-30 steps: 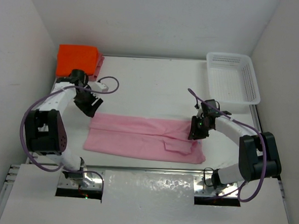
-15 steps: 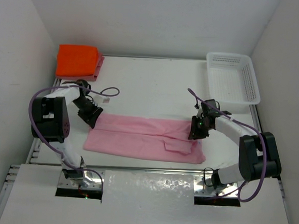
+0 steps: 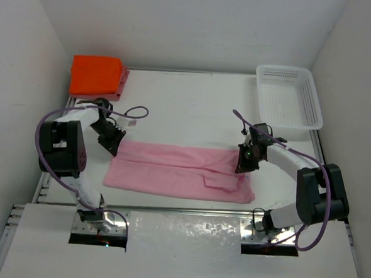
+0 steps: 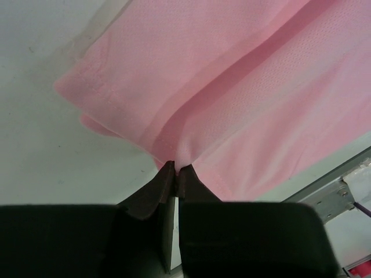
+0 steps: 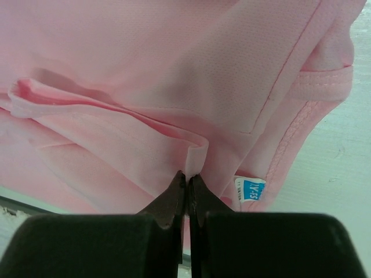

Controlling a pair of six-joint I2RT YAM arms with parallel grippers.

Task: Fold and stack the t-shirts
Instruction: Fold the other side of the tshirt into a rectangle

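Observation:
A light pink t-shirt [image 3: 177, 171] lies folded lengthwise into a long band across the middle of the table. My left gripper [image 3: 114, 148] is shut on the band's left end, pinching a fold of pink cloth [image 4: 185, 121] between its fingertips. My right gripper [image 3: 242, 164] is shut on the band's right end, gripping a raised fold of the pink t-shirt [image 5: 174, 87] near its blue label [image 5: 249, 189]. A folded bright orange t-shirt [image 3: 96, 74] sits at the far left corner, on top of a dusty rose-red t-shirt [image 3: 122, 83] whose edge shows beside it.
A white perforated basket [image 3: 289, 98] stands at the far right corner. White walls close in the table on the left, back and right. A metal rail [image 4: 336, 188] runs along the table's edge in the left wrist view.
Both grippers have closed on the pink t-shirt's two ends. The left gripper came down from near the orange shirt to the band's left end; the right arm barely moved.

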